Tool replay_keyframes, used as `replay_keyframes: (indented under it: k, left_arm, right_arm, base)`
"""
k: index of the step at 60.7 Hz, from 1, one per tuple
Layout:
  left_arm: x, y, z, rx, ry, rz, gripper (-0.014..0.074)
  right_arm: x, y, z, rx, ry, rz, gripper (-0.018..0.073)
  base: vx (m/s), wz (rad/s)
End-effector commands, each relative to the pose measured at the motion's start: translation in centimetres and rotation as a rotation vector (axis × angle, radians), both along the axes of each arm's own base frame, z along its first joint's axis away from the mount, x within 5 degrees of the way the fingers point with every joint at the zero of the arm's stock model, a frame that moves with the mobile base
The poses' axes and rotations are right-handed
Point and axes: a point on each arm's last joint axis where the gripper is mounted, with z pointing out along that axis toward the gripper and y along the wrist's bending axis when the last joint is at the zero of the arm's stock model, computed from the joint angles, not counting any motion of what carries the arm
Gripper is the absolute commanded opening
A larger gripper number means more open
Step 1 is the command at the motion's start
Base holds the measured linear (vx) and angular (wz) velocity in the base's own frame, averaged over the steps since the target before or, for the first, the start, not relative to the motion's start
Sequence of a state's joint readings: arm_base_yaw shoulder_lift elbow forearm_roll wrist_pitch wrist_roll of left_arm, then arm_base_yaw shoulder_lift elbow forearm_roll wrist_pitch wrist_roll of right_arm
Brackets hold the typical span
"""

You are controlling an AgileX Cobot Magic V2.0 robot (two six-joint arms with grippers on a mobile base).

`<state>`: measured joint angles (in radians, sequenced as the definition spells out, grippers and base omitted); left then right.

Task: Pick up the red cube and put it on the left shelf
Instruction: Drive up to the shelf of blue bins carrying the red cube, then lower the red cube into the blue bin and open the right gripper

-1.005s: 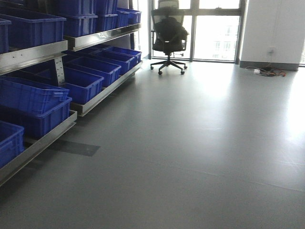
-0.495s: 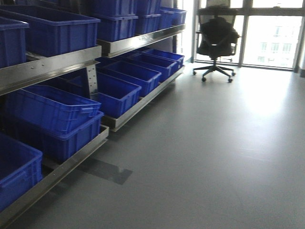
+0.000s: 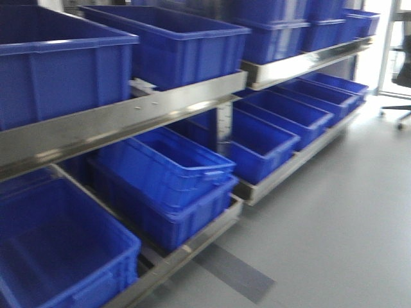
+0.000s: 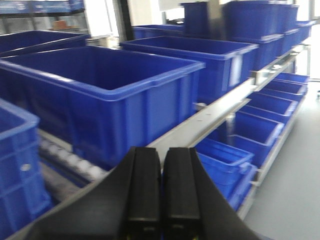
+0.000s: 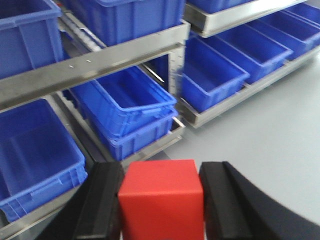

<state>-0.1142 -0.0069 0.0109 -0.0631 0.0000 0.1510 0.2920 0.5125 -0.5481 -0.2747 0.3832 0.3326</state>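
The red cube (image 5: 162, 200) sits between the two black fingers of my right gripper (image 5: 161, 172), which is shut on it, held in the air over the floor in front of the shelf (image 5: 100, 65). My left gripper (image 4: 161, 155) is shut with nothing between its fingers and faces the shelf's middle rail (image 4: 210, 122). The shelf (image 3: 128, 119) is a metal rack filling the left of the front view, loaded with blue bins. Neither gripper appears in the front view.
Large blue bins (image 3: 173, 42) stand on the upper level and others (image 3: 164, 170) on the lower one. One lower pair is stacked (image 5: 127, 107). Grey floor (image 3: 347, 212) lies to the right. An office chair's base (image 3: 398, 112) shows at the far right.
The front view has swung left and closer to the shelf. The bins now fill most of the frame and the chair has slid to the right edge.
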Motion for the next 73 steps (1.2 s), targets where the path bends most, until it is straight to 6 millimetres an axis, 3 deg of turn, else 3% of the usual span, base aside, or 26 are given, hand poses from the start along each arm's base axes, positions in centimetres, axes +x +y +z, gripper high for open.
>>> replay_keyframes:
  k: [1, 40, 73]
  left_arm:
    - [0.1, 0.01, -0.03, -0.008, -0.053, -0.001, 0.0106]
    - [0.1, 0.01, -0.03, -0.008, -0.053, -0.001, 0.0106]
    - [0.1, 0.01, -0.03, -0.008, -0.053, -0.001, 0.0106]
  right_arm:
    - [0.03, 0.12, 1.8, 0.007, -0.114, 0.018, 0.0057]
    - [0.03, 0.12, 1.8, 0.007, -0.114, 0.018, 0.0057]
    - [0.03, 0.12, 1.8, 0.007, -0.114, 0.018, 0.0057]
  base:
    - [0.47, 0.72]
    - [0.3, 0.81]
    - [0.07, 0.33]
